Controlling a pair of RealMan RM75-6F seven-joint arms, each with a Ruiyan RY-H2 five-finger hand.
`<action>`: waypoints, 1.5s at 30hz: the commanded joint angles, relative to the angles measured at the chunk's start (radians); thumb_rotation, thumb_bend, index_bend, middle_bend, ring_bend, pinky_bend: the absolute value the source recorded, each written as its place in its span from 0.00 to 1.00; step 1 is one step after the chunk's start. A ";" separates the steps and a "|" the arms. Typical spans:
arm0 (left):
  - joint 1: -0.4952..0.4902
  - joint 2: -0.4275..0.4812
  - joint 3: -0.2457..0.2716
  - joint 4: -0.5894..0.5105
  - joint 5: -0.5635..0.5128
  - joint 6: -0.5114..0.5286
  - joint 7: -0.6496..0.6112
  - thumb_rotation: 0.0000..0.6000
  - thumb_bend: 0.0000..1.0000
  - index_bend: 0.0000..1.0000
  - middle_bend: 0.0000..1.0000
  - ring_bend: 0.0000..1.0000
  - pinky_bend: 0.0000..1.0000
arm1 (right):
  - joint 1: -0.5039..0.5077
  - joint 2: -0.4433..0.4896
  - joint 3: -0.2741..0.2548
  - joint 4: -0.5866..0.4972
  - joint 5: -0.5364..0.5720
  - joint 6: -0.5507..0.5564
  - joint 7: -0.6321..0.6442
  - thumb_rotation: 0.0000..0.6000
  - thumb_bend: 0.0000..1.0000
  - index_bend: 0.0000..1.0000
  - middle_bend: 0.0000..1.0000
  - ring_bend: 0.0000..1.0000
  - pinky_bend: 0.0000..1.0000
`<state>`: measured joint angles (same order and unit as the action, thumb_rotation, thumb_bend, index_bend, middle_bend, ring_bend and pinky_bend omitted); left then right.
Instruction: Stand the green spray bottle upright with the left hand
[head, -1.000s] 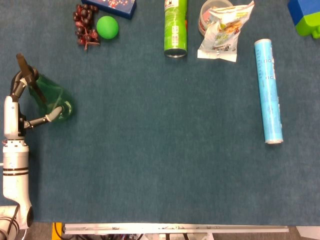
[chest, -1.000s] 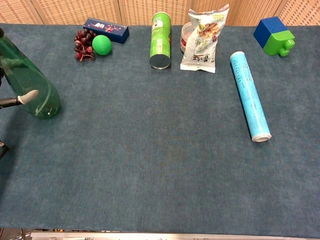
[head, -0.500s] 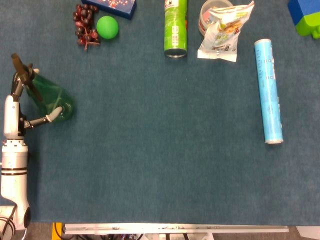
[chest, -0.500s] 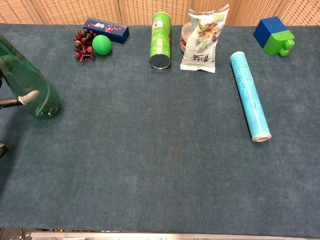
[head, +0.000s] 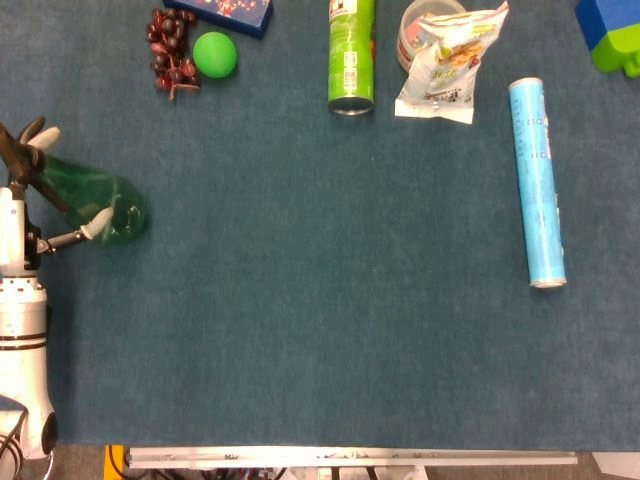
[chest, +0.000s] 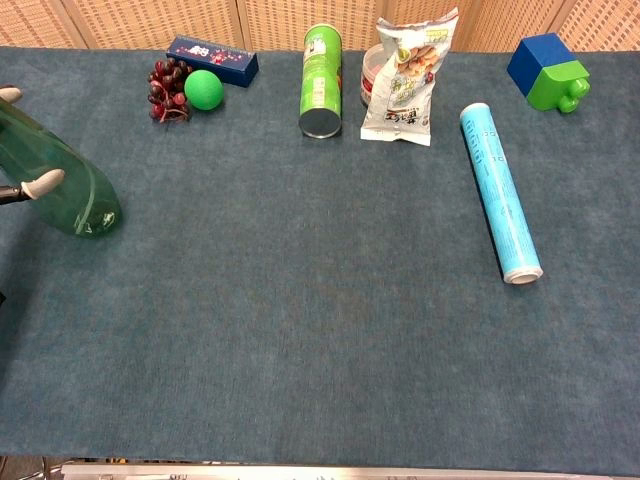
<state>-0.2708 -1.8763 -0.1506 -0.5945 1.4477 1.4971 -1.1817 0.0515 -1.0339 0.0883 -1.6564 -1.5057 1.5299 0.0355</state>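
The green spray bottle (head: 105, 196) is see-through and sits at the table's far left edge. Its base rests on the blue cloth and it stands upright. My left hand (head: 22, 196) is open around it, with one fingertip (head: 96, 220) on its near side and others behind its upper part. In the chest view the green spray bottle (chest: 58, 182) only seems to lean toward the left border, and only fingertips (chest: 44, 183) of the left hand show on it. The right hand appears in neither view.
Along the far edge lie dark grapes (head: 168, 50), a green ball (head: 214, 54), a blue box (head: 228, 12), a lying green can (head: 351, 55) and a snack bag (head: 446, 66). A blue tube (head: 536, 180) lies at the right, a blue-green block (head: 612, 36) beyond it.
My left hand and the bottle's top have shifted left toward the table's edge. The bottle's base stays at the same spot on the cloth.
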 joint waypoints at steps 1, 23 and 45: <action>0.006 0.007 -0.002 -0.011 -0.002 0.007 0.002 1.00 0.00 0.17 0.10 0.03 0.00 | 0.000 0.000 0.000 0.000 0.000 0.000 -0.001 1.00 0.25 0.50 0.44 0.41 0.43; 0.054 0.088 0.007 -0.143 0.011 0.054 0.027 1.00 0.00 0.18 0.10 0.03 0.00 | 0.002 -0.003 -0.001 -0.001 0.001 -0.003 -0.007 1.00 0.25 0.50 0.44 0.41 0.43; 0.109 0.169 0.009 -0.209 0.009 0.086 0.054 1.00 0.00 0.23 0.11 0.03 0.00 | 0.000 -0.002 -0.002 -0.004 -0.002 0.000 -0.008 1.00 0.25 0.50 0.44 0.41 0.42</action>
<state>-0.1646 -1.7109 -0.1405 -0.8026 1.4587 1.5810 -1.1291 0.0516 -1.0356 0.0864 -1.6604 -1.5076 1.5300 0.0276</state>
